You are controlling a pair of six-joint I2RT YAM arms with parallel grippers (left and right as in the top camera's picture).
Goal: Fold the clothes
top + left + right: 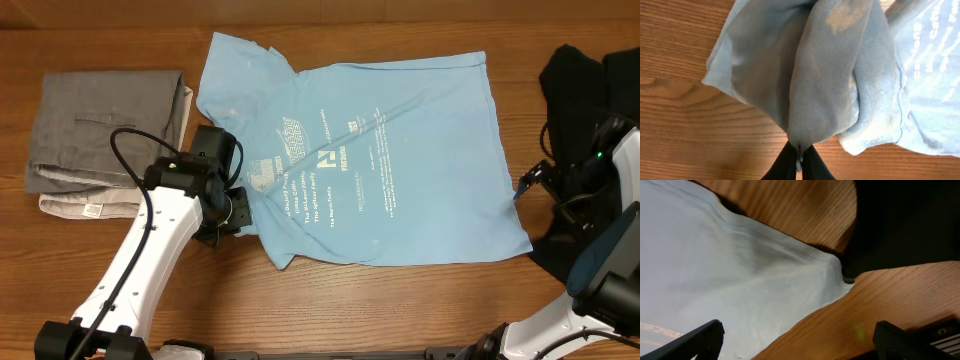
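One brown wood-grain desk [420, 310] is covered across its middle by a light blue short-sleeved T-shirt [400, 170], which is spread mostly flat with its white logos and text turned up. A folded grey garment [100, 125] is laid just beside the shirt, and a crumpled black cloth [585, 90] is seen at the opposite end. On the side nearest the grey garment, a bunched fold of the shirt is pinched in the closed left end effector [799, 155]. The right end effector [800, 345] is spread wide over the shirt's corner by the black cloth, with nothing gripped.
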